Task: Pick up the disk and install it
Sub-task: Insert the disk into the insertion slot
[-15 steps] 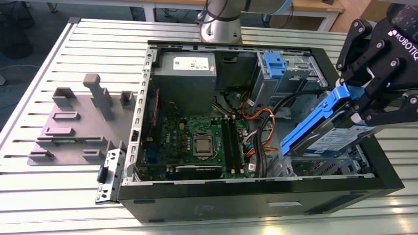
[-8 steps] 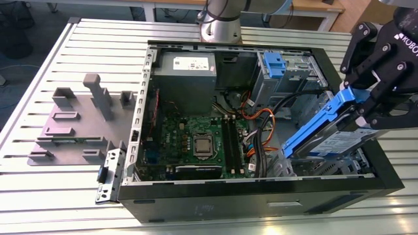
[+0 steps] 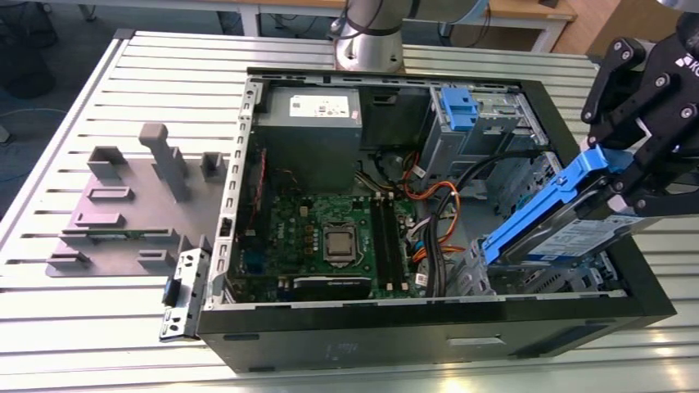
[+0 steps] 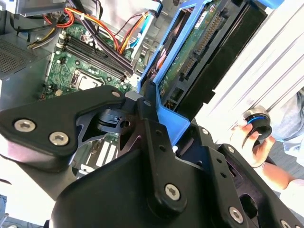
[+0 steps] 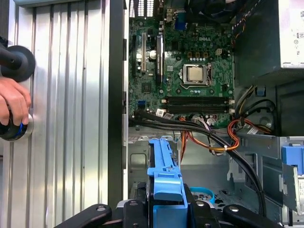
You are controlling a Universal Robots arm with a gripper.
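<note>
Exterior view: the disk (image 3: 568,225) was clamped in the gripper (image 3: 623,184), held tilted above the case (image 3: 437,327) at its corner toward the exterior view's right, with its lower end dipping inside the case wall. Its blue rail (image 3: 546,205) ran along the upper edge, and the label faced the exterior view's right. The gripper's fingers were closed on the rail end of the disk. In the second wrist view, the disk (image 4: 199,52) showed its connector edge, and a black finger (image 4: 147,118) pressed against the blue rail. In the first wrist view, the blue rail (image 5: 165,175) sat between the two fingers.

Below the disk lay a metal drive bay (image 3: 480,278). Beside it ran orange and black cables (image 3: 431,213) and the green motherboard (image 3: 327,237), with its processor socket (image 3: 340,243) uncovered. A grey power supply (image 3: 311,123) sat at the far end of the case, and a blue caddy (image 3: 459,106) stood in the far bay.

The case rested on a slatted metal table (image 3: 110,311). A grey fixture plate (image 3: 120,213) lay right beside the case, toward the exterior view's left.

A person's hand (image 5: 14,102) rested on a black knob (image 5: 16,61) at the table edge in the first wrist view.
</note>
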